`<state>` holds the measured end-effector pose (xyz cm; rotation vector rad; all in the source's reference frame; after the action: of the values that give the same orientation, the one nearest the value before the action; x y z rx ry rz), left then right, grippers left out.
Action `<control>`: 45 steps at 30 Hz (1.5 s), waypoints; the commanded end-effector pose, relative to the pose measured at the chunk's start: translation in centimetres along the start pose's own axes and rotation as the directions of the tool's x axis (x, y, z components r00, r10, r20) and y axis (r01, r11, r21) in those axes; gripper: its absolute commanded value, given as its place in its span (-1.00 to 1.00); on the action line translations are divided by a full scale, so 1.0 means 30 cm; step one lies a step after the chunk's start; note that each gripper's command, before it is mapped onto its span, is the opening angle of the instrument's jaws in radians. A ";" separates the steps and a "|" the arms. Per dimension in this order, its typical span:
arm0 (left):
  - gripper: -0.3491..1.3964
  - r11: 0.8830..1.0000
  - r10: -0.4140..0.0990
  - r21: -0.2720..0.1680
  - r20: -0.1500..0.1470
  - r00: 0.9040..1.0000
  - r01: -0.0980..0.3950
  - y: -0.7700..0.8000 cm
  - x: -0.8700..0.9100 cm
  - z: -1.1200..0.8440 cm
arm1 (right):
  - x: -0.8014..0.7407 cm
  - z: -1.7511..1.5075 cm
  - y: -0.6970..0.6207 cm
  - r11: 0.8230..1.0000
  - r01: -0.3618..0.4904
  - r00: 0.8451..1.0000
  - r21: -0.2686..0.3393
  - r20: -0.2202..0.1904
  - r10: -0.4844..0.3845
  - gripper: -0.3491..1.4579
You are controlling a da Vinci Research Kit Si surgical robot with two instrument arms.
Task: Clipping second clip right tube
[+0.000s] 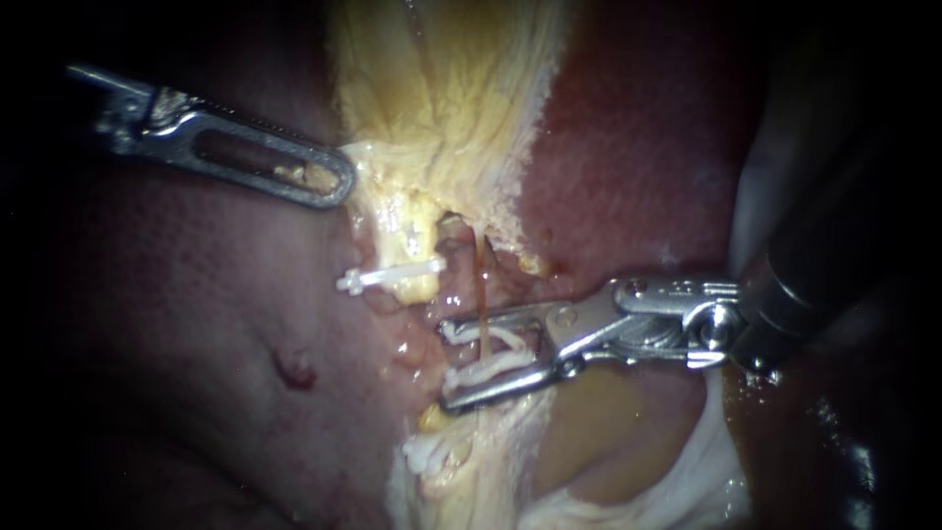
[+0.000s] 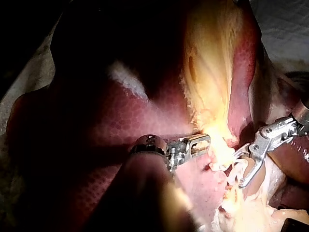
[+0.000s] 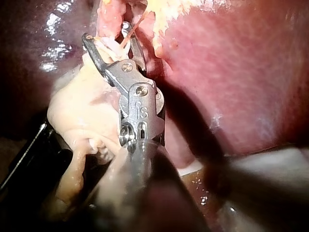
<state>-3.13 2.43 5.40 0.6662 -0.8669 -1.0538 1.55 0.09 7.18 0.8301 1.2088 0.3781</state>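
My right instrument [image 1: 446, 362]: silver claw spread, grasping an open white plastic clip [image 1: 488, 370] astride the thin brown right tube [image 1: 481, 290], just below the pale yellow tissue [image 1: 442, 88]. My left instrument [image 1: 339, 182]: slotted claw clenched, gripping that tissue's edge. A closed white clip [image 1: 388, 277] sits nearby. Dark red liver [image 1: 177, 324] lies all around.
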 end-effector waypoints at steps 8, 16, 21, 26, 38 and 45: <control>-1.00 1.000 0.000 0.000 -0.001 1.000 0.000 0.0003 0.0000 0.0000 | 0.0019 0.000 -0.0034 0.999 -0.027 0.999 0.040 -0.044 0.029 -0.07; -1.00 1.000 0.000 0.000 -0.001 1.000 0.000 0.0005 0.0000 0.0000 | 0.0051 0.002 -0.0117 0.991 -0.047 0.996 0.126 -0.072 0.057 -0.07; -1.00 1.000 0.000 0.000 -0.001 1.000 0.000 0.0007 0.0000 0.0000 | 0.0084 0.002 -0.0171 0.986 -0.040 0.995 0.164 -0.079 0.053 -0.08; -1.00 1.000 0.000 0.000 -0.001 1.000 0.000 0.0008 0.0000 0.0000 | 0.0100 0.002 -0.0183 0.985 -0.041 0.995 0.168 -0.082 0.055 -0.08; -1.00 1.000 0.000 0.000 -0.001 1.000 0.000 0.0009 -0.0001 0.0001 | 0.0083 -0.002 -0.0149 0.985 -0.047 0.995 0.167 -0.082 0.062 -0.18; -1.00 1.000 0.000 0.000 0.000 1.000 0.000 0.0008 -0.0001 0.0005 | 0.0078 -0.005 -0.0135 0.985 -0.049 0.995 0.168 -0.082 0.063 -0.35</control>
<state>-3.13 2.44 5.43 0.6667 -0.8664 -1.0530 1.41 0.03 6.71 1.0014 1.3129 0.3666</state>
